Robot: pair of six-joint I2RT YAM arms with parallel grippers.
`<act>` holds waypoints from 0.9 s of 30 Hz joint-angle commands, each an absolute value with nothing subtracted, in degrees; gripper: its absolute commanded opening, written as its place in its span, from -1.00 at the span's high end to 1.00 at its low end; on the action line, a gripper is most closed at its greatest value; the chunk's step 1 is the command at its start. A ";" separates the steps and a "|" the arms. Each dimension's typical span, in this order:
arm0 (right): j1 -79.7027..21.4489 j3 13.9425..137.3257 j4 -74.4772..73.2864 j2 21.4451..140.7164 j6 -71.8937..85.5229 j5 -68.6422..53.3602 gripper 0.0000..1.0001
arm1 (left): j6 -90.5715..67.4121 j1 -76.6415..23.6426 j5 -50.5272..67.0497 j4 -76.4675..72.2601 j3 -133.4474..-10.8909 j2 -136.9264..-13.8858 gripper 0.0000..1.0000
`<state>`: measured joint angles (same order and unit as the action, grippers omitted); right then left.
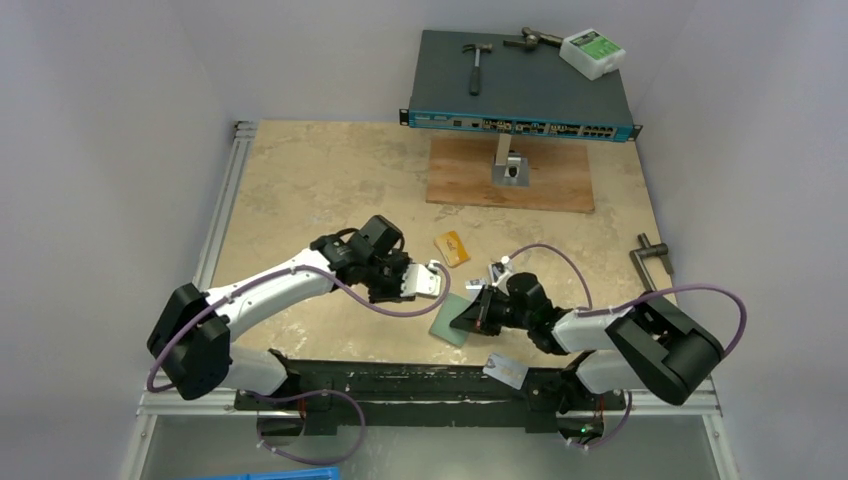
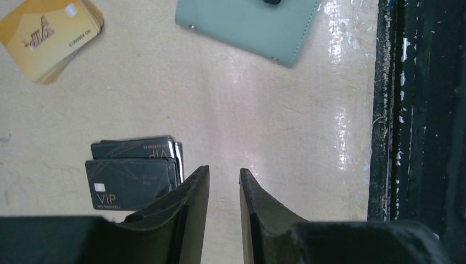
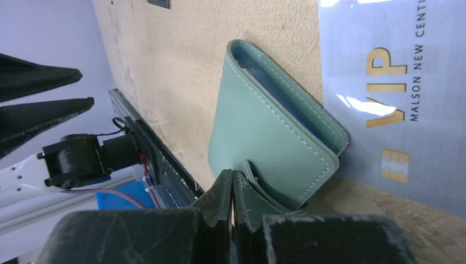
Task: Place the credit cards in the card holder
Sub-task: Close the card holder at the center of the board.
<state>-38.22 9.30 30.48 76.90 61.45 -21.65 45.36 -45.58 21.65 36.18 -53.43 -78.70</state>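
Observation:
The teal card holder (image 1: 452, 322) lies near the table's front edge, and also shows in the left wrist view (image 2: 247, 25) and the right wrist view (image 3: 264, 132). My right gripper (image 3: 232, 177) is shut on its near edge beside the snap tab. My left gripper (image 2: 224, 175) (image 1: 438, 283) is open and empty, low over bare table, just left of the holder. Orange cards (image 1: 452, 248) (image 2: 49, 36) lie beyond it. Dark VIP cards (image 2: 132, 173) lie beside my left finger. A silver VIP card (image 3: 384, 110) lies by the holder. Another silver card (image 1: 507, 371) rests on the front rail.
A network switch (image 1: 520, 100) on a stand over a wooden board (image 1: 510, 175) stands at the back, with a hammer (image 1: 477, 65) and a white box (image 1: 592, 52) on top. A metal door handle (image 1: 652, 258) lies at right. The black rail (image 1: 400, 380) runs along the front.

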 commanded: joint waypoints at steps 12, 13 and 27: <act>-38.52 1.98 33.11 86.46 62.55 -15.83 1.00 | 36.25 -27.36 31.48 41.57 -54.74 -68.56 0.08; -38.52 1.87 33.38 85.80 62.46 -16.57 0.95 | 36.43 -26.24 31.49 42.12 -54.26 -67.85 0.08; -38.54 29.32 -2.77 65.11 48.08 -22.54 -0.19 | 34.96 -20.53 31.48 42.30 -50.21 -62.12 0.01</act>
<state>-38.57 22.74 8.84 66.24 53.65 -20.73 36.51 -21.12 29.80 42.59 -50.70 -64.55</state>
